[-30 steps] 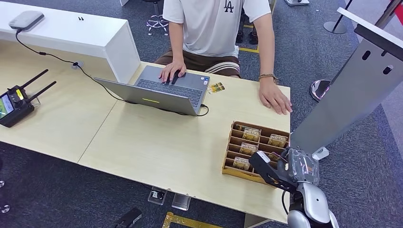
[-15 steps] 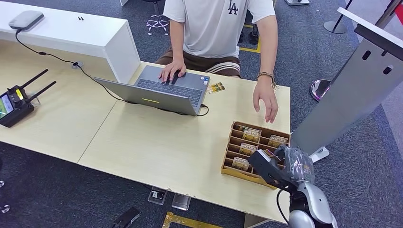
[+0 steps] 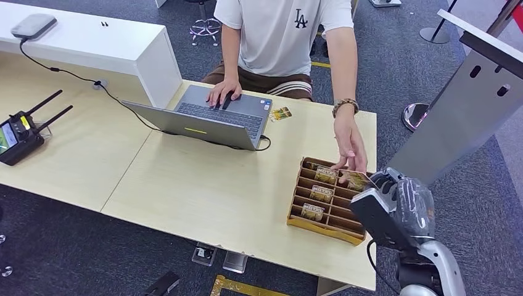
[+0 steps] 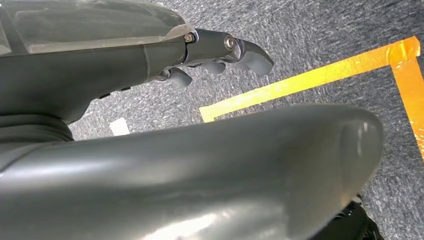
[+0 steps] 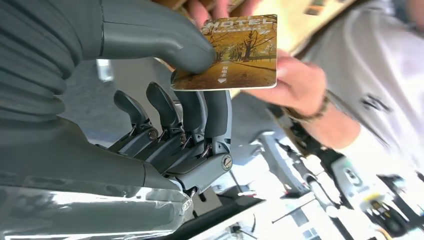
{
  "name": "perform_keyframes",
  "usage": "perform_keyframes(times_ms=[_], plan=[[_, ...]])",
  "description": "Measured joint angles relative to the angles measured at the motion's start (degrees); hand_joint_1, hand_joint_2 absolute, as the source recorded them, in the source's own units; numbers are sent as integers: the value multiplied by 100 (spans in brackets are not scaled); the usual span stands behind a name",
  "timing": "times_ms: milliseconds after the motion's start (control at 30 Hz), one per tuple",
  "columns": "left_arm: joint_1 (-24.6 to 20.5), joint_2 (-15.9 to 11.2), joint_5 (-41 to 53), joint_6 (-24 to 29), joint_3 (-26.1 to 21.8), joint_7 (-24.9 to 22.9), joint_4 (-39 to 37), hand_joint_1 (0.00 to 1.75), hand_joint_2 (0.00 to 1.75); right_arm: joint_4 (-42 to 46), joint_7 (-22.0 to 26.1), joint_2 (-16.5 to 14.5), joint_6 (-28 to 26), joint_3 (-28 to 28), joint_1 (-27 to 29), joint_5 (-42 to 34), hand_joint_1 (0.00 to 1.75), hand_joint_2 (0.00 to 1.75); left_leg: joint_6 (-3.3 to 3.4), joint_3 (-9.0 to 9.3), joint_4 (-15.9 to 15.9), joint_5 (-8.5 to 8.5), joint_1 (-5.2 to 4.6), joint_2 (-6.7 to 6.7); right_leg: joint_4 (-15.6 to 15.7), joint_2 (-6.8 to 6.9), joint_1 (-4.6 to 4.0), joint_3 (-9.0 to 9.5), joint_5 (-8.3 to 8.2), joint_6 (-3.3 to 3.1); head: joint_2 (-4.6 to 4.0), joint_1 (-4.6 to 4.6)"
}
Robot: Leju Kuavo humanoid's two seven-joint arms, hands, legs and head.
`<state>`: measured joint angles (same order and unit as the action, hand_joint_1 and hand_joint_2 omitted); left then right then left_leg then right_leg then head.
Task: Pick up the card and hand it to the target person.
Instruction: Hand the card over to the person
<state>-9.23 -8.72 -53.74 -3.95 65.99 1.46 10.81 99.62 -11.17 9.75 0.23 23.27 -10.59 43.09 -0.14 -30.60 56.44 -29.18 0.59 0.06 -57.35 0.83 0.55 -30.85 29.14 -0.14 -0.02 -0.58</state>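
Person's hand (image 3: 350, 143) moved onto "HOTEL" card (image 5: 235, 52) pinched by right hand (image 3: 395, 206); divided box (image 3: 297, 203) holds more cards; left hand (image 4: 210, 52) fingers curled, empty.

- The right hand (image 3: 395, 206) rises from the card box (image 3: 330, 200), pinching the card (image 5: 235, 52).
- The person's hand (image 3: 350, 151) leaves the bench and touches the card.
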Motion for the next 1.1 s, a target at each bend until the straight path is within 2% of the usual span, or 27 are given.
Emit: perform_keyframes(times_ms=[200, 500, 633, 700, 733, 767, 833, 867, 900, 1100], plan=[[6, -1, -1, 2, 0, 18, 1, 0, 0, 458, 391, 24, -136, -166, 84, -605, 150, 175, 0, 0, 0, 0, 0, 0, 0, 0, 0, 1, 0, 0, 0, 1], [-4, -1, -1, -1, 0, 18, 1, 0, 0, 531, 589, -6, -227, -170, 81, -722, 150, 175, 0, -4, 0, 0, 0, -1, 0, 0, 0, 0, 0, 0, 0, 1], [-9, -1, 19, 5, 0, 15, 1, 0, 175, 510, 607, -31, -231, -166, 72, -737, 143, 175, 0, -6, 0, 0, 0, -1, 0, 0, 0, -1, 0, 0, 0, 1], [-12, -1, 82, 28, 0, -1, 1, 0, 175, 502, 614, -33, -233, -162, 64, -753, 126, 175, 1, -6, 0, 0, 0, -1, 0, 1, 0, -1, 0, 0, 0, 1], [-13, -1, 116, 39, 0, -9, 1, 0, 175, 497, 616, -33, -234, -159, 58, -763, 106, 175, 1, -6, 0, 0, 0, -1, 0, 1, 0, -1, 0, 0, 0, 1], [-15, -1, 135, 45, 0, -12, 1, 0, 175, 492, 617, -33, -235, -156, 53, -776, 74, 175, 1, -6, 0, 0, 0, -1, 0, 1, 0, -1, 0, 0, 0, 1], [-16, -1, 123, 41, 0, 1, 1, 0, 87, 482, 619, -33, -238, -151, 36, -802, 18, 175, 1, -6, 0, 0, 0, -1, 0, 1, 0, -1, 0, 1, 0, 1], [-16, -1, 104, 37, 0, 9, 1, 0, 44, 476, 621, -33, -240, -150, 23, -812, 2, 175, 1, -6, 0, 0, 0, -1, 0, 1, 0, -1, 0, 0, 0, 1], [-16, -1, 83, 35, 0, 15, 1, 0, 0, 470, 623, -33, -243, -149, 7, -820, 0, 175, 1, -6, 0, 0, 0, -1, 0, 1, 0, -1, 0, 0, 0, 1], [-16, -1, 43, 42, 0, 20, 1, 0, 0, 455, 607, -33, -283, -148, -41, -831, 0, 175, 1, -5, 0, 0, 0, -1, 0, 1, 0, -1, 0, 0, 0, 1]])
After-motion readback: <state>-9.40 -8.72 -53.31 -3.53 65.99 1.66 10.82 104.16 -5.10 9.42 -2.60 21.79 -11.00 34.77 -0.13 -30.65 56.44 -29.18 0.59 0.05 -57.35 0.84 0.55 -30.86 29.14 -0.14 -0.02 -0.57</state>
